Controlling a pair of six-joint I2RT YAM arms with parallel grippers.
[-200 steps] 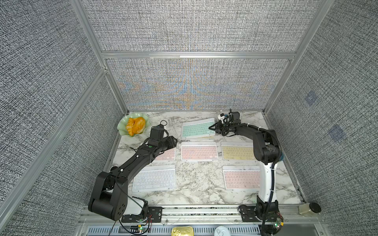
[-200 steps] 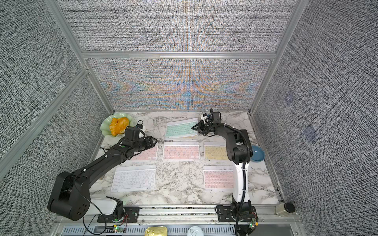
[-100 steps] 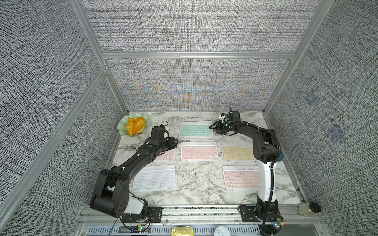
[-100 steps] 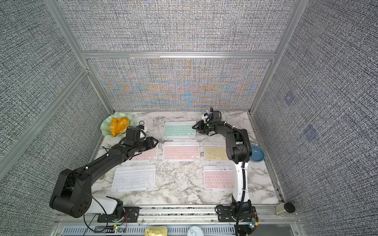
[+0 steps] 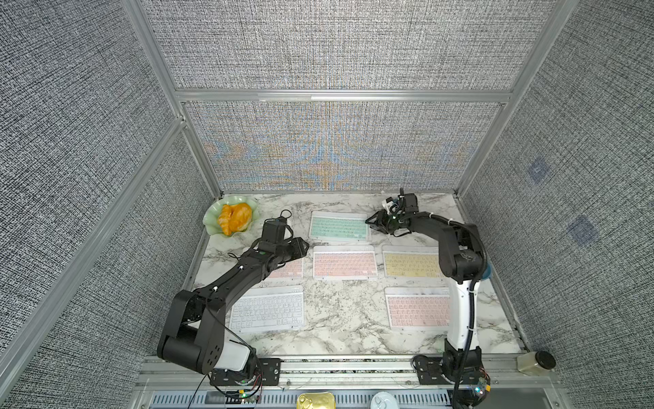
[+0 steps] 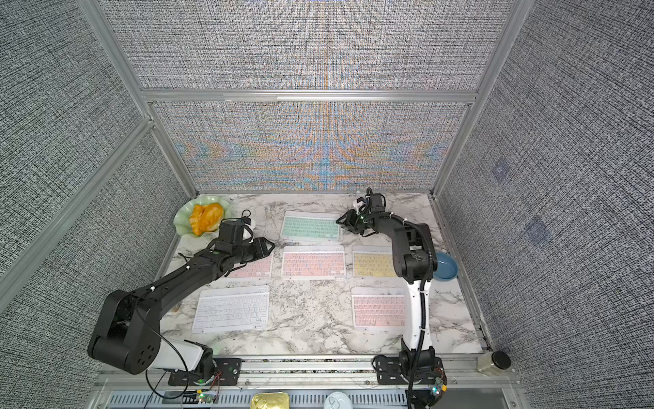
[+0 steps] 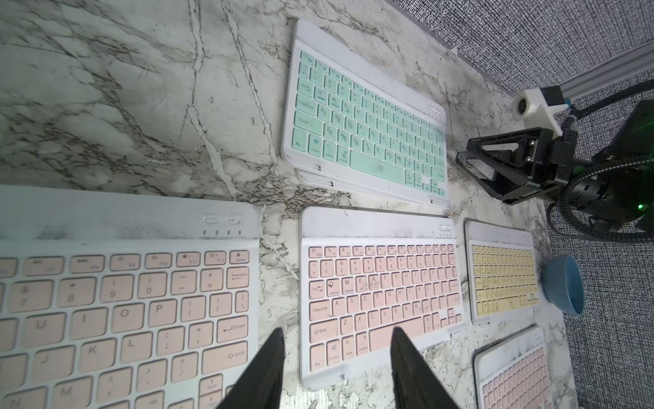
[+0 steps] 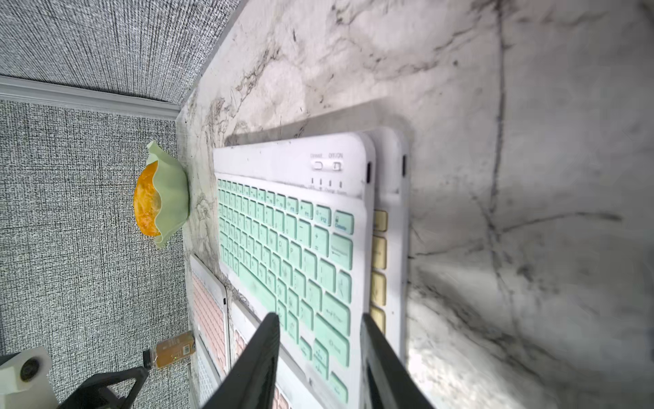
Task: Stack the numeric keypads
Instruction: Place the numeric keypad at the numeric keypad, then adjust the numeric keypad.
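Observation:
The mint green keypad (image 5: 338, 227) lies at the back on a pale yellow keypad (image 8: 380, 255), shifted a little off it. My right gripper (image 5: 369, 221) hovers open at the stack's right end, its fingers apart over the mint keys (image 8: 283, 240) and holding nothing. The other keypads lie flat and single: pink left (image 5: 288, 269), pink centre (image 5: 344, 263), yellow right (image 5: 410, 263), white front left (image 5: 267, 311), pink front right (image 5: 417, 310). My left gripper (image 5: 304, 245) is open and empty above the gap between the left pink keypad (image 7: 124, 301) and the centre one (image 7: 378, 294).
A green wavy dish (image 5: 212, 226) with an orange pastry sits at the back left corner. A blue bowl (image 6: 446, 267) stands at the right edge behind my right arm. A small jar (image 5: 534, 363) rests on the front rail at the right.
The mint keypad, held tilted in my right gripper a second ago, now lies flat on the yellow one. The right gripper has opened. My left arm has hardly moved.

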